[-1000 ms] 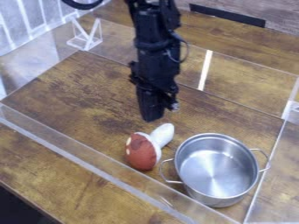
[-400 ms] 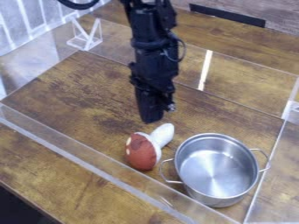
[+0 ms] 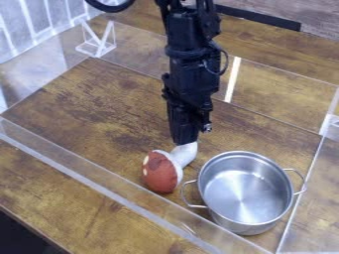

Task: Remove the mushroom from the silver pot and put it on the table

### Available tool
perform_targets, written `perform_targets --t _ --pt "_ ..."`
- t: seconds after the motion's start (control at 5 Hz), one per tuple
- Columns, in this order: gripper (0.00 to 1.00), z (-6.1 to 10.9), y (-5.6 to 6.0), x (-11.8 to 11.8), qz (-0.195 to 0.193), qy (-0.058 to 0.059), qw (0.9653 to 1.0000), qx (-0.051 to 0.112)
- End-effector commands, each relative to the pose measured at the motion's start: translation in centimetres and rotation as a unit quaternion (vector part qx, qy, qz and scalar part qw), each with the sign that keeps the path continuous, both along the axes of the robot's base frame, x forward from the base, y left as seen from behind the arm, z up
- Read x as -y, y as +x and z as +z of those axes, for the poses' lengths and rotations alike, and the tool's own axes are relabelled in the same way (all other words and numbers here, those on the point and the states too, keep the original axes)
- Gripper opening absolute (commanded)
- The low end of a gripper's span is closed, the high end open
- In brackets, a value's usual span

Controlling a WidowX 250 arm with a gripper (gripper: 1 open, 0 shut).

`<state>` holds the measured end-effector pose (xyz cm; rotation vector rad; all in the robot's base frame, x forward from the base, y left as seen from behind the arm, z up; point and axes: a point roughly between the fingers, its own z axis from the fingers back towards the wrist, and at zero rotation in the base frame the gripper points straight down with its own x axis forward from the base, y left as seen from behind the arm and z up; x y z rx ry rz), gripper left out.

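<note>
The mushroom [image 3: 165,169], with a reddish-brown cap and white stem, lies on its side on the table [image 3: 93,114], just left of the silver pot [image 3: 244,190]. The pot stands upright with nothing inside it, its loop handles showing at the sides. My gripper [image 3: 187,135] points straight down with its fingers shut and nothing in them. Its tip hangs just above the stem end of the mushroom; whether it touches the stem I cannot tell.
Clear acrylic walls [image 3: 79,169] border the wooden surface in front, at the right and at the back. A small clear stand [image 3: 95,40] sits at the back left. Bare planks lie to the left of the mushroom.
The arm has shifted to the right and slightly nearer the pot, so the gripper tip now hangs over the mushroom's stem. Mushroom and pot have not moved.
</note>
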<state>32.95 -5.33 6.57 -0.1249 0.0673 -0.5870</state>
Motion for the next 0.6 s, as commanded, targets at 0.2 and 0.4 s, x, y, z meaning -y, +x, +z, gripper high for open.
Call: perform_targets --t 0.2,0.4 --pt "1.0 1.8 0.8 -1.9 0.022 -0.013 0.999 0.036" --pt "0.0 1.1 0.6 -2.3 0.031 -0.02 0.9989 0.03"
